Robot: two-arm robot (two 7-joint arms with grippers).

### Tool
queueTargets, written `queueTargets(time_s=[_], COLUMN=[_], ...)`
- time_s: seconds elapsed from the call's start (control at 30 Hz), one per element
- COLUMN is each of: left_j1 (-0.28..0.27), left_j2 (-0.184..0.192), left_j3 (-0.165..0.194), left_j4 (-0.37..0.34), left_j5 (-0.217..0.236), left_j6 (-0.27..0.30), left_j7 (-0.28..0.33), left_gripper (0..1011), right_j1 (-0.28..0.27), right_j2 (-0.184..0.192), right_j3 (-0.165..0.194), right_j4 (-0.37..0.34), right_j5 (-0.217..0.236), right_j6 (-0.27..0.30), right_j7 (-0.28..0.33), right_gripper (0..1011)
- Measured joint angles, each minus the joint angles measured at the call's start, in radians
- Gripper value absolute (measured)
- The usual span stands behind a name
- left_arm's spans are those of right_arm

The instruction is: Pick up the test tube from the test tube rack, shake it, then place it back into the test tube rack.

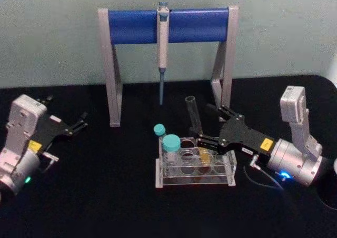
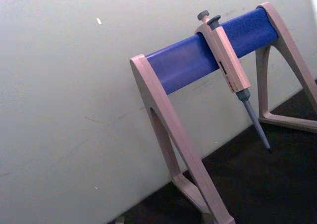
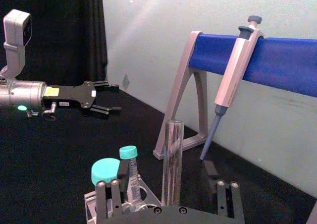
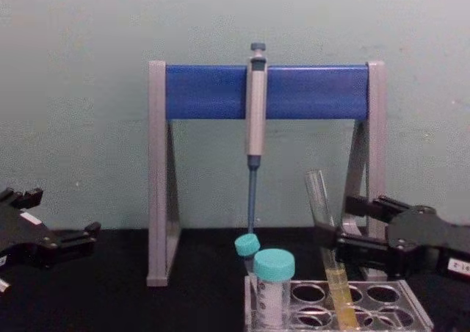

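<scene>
Long clear glass test tube sits tilted in the low clear plastic rack; right gripper jaws apart around it, left gripper jaws apart, well off from the rack.

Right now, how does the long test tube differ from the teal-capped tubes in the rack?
The test tube is tall, thin and uncapped; the teal-capped tubes are shorter and wider, with caps. The test tube leans and holds yellow liquid at its bottom; the large capped tube stands upright, the small one leans. All sit in the clear test tube rack.
</scene>
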Motion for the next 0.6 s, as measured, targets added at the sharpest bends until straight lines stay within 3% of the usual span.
queueTargets(time_s=[0.13, 0.43, 0.6], left_j1=[0.0, 0.0, 0.0], left_j2=[0.0, 0.0, 0.0], left_j3=[0.0, 0.0, 0.0], left_j4=[0.0, 0.0, 0.0], left_j5=[0.0, 0.0, 0.0], left_j6=[0.0, 0.0, 0.0], left_j7=[0.0, 0.0, 0.0], left_gripper=[1001, 1001, 1002], right_j1=[0.0, -0.004, -0.028], right_j2=[0.0, 0.0, -0.002], right_j3=[0.0, 0.003, 0.032], right_j4=[0.0, -0.006, -0.038], right_j5=[0.0, -0.004, -0.002], right_j6=[0.0, -0.008, -0.041], right_j7=[0.0, -0.008, -0.037], right_gripper=[1000, 1000, 1000])
